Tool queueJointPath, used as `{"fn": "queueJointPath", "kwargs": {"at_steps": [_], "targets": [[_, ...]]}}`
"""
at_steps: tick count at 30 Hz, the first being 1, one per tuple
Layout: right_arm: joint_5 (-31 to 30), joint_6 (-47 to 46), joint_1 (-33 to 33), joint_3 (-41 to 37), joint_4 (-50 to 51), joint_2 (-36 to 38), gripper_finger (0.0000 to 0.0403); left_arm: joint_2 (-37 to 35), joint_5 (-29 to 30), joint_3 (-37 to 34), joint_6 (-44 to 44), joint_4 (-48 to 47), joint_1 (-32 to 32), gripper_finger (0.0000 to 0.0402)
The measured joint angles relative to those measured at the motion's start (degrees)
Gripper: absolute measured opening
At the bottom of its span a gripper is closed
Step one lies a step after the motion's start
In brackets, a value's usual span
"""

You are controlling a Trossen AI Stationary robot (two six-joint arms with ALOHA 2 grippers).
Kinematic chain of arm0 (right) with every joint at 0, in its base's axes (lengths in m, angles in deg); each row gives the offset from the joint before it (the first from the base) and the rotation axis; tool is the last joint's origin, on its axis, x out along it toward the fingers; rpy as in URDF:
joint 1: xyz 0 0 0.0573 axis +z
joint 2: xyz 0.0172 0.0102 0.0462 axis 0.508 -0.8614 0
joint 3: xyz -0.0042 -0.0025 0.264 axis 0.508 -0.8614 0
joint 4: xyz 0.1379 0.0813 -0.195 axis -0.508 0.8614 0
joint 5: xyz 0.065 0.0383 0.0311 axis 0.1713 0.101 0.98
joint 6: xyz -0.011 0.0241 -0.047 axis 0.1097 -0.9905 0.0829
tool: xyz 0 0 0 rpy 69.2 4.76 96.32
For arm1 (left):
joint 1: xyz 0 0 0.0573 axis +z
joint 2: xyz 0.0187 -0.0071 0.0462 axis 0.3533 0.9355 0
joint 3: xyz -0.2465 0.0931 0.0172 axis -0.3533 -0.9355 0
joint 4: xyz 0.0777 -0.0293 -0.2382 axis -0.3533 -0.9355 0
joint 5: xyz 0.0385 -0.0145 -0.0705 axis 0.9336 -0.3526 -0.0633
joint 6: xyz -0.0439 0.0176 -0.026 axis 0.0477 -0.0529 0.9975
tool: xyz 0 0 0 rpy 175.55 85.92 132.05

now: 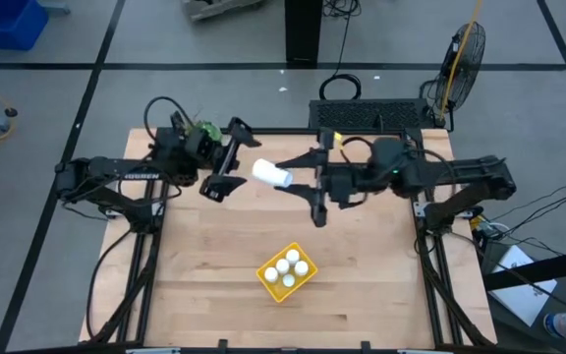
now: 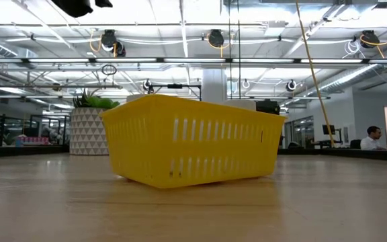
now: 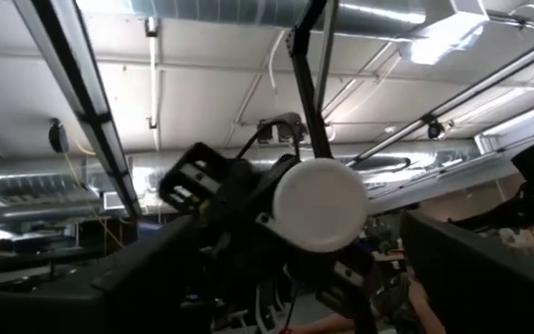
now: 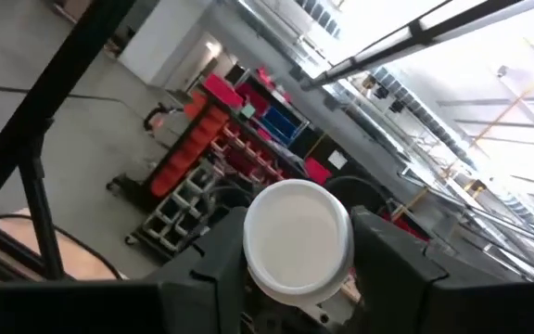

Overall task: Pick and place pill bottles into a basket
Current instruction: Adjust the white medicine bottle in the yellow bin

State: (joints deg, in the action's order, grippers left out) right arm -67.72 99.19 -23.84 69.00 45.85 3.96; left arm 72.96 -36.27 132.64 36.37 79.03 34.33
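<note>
One white pill bottle hangs lying on its side, high above the table's far middle, between my two grippers. My right gripper is shut on it; the right wrist view shows the bottle's round end between the dark fingers. My left gripper stands open just left of the bottle, its fingers wide apart and clear of the bottle's other end. The yellow basket sits on the table near the front middle with several white bottles standing in it. My right gripper pinches the bottle's round sides between its two fingers, at the end nearer its own wrist. The fingers come about level from the table's right and lie along the bottle. The bottle is lifted clear, roughly level, its free end pointing at my left gripper.
A speckled plant pot with green leaves stands at the far left behind my left arm; the low view shows it behind the basket. A dark keyboard lies past the far edge. Bare wood lies left of the basket.
</note>
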Motion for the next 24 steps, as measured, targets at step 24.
{"fn": "queueJointPath", "kwargs": {"at_steps": [24], "targets": [[-14.1,-26.3,14.4,-3.8,37.0,0.6,0.0151,0.0,-1.6,0.0,7.5,-11.6,12.0,0.0360]]}}
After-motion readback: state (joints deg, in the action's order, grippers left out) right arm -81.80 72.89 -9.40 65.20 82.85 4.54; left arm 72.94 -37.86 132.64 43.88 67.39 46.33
